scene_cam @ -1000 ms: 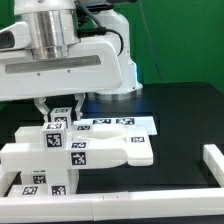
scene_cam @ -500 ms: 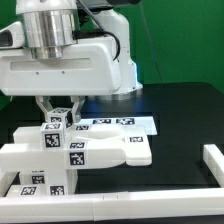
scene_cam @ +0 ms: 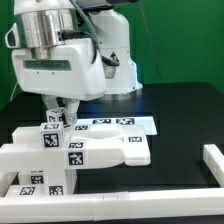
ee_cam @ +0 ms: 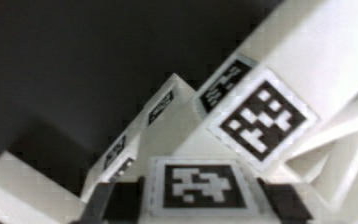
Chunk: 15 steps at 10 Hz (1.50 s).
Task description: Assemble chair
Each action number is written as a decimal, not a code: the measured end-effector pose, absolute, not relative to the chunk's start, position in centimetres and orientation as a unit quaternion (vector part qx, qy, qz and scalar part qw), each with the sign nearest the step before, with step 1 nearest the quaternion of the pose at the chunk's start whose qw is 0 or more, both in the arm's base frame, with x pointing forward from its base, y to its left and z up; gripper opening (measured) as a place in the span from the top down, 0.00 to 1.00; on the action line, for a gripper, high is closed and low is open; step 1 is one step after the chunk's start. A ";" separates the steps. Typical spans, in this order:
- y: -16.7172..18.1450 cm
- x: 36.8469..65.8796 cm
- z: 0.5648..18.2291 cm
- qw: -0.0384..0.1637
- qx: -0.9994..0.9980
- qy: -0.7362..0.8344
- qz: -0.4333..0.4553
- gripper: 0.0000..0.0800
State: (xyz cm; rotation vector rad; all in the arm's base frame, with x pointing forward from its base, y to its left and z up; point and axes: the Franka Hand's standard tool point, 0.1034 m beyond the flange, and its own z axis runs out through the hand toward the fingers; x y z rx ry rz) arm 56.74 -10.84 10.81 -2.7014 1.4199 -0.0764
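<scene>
The hand (scene_cam: 57, 110) is clenched on a small tagged block (scene_cam: 54, 122) on top of the chair (scene_cam: 85, 152), which sits at the worktop's (scene_cam: 185, 115) near edge. To seat this block well, I would keep it upright and turn it to screw it down.

- We saw bright, even light in the exterior view, seemingly from overhead, so the white arm (scene_cam: 60, 60) and the chair parts (scene_cam: 95, 152) looked nearly washed out.
- We noted a soft pale sheen on the black table (scene_cam: 185, 110), well beyond the jaws.
- We found only faint shadows beneath the jaws, under the stacked blocks.
- We judged the exterior view coarse and slightly soft, the tag patterns barely readable.
- In the wrist view we saw only slight blur: the tag (ee_cam: 197, 187) between the gripper fingers (ee_cam: 114, 198) was clear, the dark background featureless.
</scene>
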 end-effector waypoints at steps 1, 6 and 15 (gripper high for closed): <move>-10.8 56.7 10.8 0.045 -0.870 0.490 -0.024 0.65; -10.9 57.0 10.8 0.051 -0.725 0.686 -0.008 0.65; -10.9 57.1 10.7 0.068 -0.606 0.792 0.004 0.38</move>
